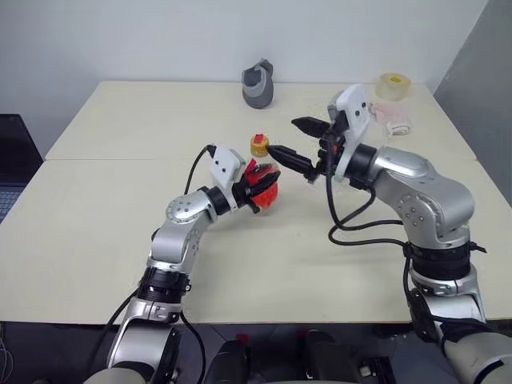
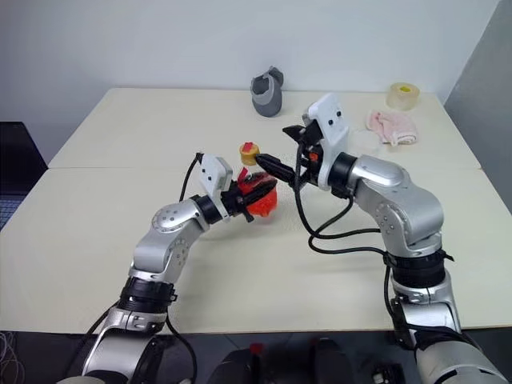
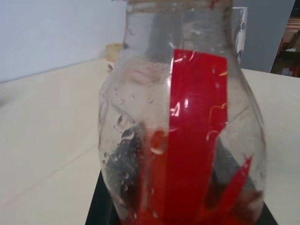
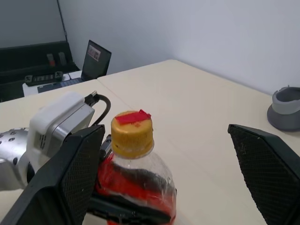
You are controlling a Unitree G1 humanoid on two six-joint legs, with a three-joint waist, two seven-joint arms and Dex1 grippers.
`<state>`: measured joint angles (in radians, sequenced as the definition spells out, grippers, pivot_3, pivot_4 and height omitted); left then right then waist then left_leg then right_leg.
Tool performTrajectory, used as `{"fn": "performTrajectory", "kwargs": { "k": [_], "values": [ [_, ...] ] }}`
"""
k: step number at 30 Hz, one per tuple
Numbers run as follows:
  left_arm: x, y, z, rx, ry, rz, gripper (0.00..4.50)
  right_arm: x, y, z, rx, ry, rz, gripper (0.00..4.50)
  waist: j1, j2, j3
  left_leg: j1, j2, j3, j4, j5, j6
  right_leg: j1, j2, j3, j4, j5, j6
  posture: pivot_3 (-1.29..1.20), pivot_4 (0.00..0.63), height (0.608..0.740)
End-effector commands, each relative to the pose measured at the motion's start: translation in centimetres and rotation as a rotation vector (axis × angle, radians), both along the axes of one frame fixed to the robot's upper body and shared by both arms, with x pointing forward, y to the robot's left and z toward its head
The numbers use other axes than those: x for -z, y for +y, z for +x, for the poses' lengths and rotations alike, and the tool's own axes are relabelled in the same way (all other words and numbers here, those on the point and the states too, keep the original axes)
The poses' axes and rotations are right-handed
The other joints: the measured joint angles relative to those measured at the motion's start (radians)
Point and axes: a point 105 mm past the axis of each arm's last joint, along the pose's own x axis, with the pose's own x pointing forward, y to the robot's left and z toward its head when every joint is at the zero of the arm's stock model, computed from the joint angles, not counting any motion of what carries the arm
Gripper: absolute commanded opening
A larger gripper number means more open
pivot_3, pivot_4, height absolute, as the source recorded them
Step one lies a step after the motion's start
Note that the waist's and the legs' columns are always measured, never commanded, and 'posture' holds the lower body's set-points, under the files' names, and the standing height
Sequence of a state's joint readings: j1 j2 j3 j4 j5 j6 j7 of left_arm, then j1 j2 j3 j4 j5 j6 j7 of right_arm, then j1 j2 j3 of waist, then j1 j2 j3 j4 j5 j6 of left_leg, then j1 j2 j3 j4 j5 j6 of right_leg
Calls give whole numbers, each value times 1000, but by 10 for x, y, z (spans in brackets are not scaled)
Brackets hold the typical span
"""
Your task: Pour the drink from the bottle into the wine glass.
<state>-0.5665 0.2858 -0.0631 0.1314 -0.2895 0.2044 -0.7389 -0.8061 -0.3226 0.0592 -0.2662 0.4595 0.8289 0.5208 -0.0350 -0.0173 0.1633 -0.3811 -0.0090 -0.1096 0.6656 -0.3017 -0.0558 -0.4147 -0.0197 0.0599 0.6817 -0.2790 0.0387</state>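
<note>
Bottle neck cut off by frame edge

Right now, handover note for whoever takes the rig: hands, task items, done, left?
Left hand: shut on the bottle, holding it upright well above the table.
Right hand: open, level, fingers either side of the yellow cap, not gripping it.
Drink: red, low in the bottle.
Wine glass: I cannot make it out from here.
Done: bottle picked up.
Left: cap is on, so take it off, locate the glass, pour.
Also on the table: grey holder, tape roll, pink cloth.
</note>
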Motion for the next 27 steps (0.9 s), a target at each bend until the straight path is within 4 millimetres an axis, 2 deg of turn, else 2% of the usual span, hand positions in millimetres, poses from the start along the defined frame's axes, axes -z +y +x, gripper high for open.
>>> {"fn": "performTrajectory", "kwargs": {
  "k": [1,7,13,20,27],
  "values": [
    [-17,-6,-2,28,-77,-14,1025,-15,5,-3,-3,-68,20,4491,0,0,0,0,0,0,0,0,0,0,0,0,0,0,0,0,150,740],
    [-18,-11,-2,42,-80,-21,1025,-12,19,-8,-52,-57,24,4491,0,0,0,0,-1,0,0,0,0,0,0,0,0,0,0,0,150,740],
    [-19,-15,-5,53,-82,-27,1025,-6,28,-2,-66,-35,24,4491,-2,0,0,0,0,0,0,0,0,0,0,0,0,0,0,0,150,740],
    [-20,-14,-7,54,-80,-30,1025,-5,16,14,-4,-22,33,4491,-7,0,0,0,-1,0,0,0,0,0,0,0,0,0,0,0,150,740],
    [-17,-14,-13,69,-89,-15,1025,-6,-3,18,30,1,61,4491,-10,0,0,0,0,-1,0,0,0,0,0,1,0,0,0,0,150,740]
  ]
}}
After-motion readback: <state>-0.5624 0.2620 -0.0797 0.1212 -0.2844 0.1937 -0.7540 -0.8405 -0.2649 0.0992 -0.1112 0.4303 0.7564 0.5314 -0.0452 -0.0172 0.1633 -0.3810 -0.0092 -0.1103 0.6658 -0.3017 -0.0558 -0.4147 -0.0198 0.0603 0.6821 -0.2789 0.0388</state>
